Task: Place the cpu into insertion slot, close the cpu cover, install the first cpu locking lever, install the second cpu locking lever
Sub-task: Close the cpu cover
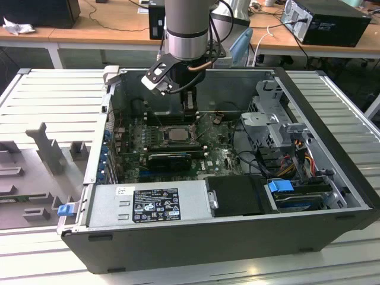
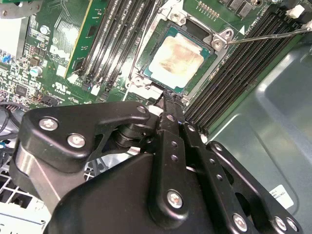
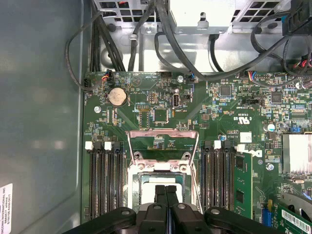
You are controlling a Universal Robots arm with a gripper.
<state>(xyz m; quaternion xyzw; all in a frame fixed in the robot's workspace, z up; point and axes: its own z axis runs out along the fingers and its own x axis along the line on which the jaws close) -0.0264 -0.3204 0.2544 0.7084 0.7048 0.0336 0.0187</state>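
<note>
**Exterior view.** Item: the cpu (image 1: 177, 134) — lying flat in the insertion slot (image 1: 155, 138), at 7 o'clock from my gripper (image 1: 190, 117) and close beneath it. At 6 o'clock of the slot lies a long black graphics card (image 1: 169, 159). Towards 3 o'clock are loose cables (image 1: 246, 157) and a drive cage (image 1: 274, 113).

**Second wrist view.** My fingertips stop just short of the chip, whose top is smeared beige. I judge it light, stiff, thin and fragile. The only hold would be two opposite edges, and seated like this it offers almost none. Memory slots (image 2: 109, 44) flank the socket. A thin wire locking lever (image 2: 268, 35) runs out from one corner of the surround.

**First wrist view.** My fingers (image 3: 161, 197) are closed against each other with nothing between them. The cpu cover (image 3: 162, 132) stands raised off the slot beyond my tips — thin hinged metal, probably best pushed at its free edge. A cable bundle (image 3: 195, 61) crosses well beyond the board.
</note>
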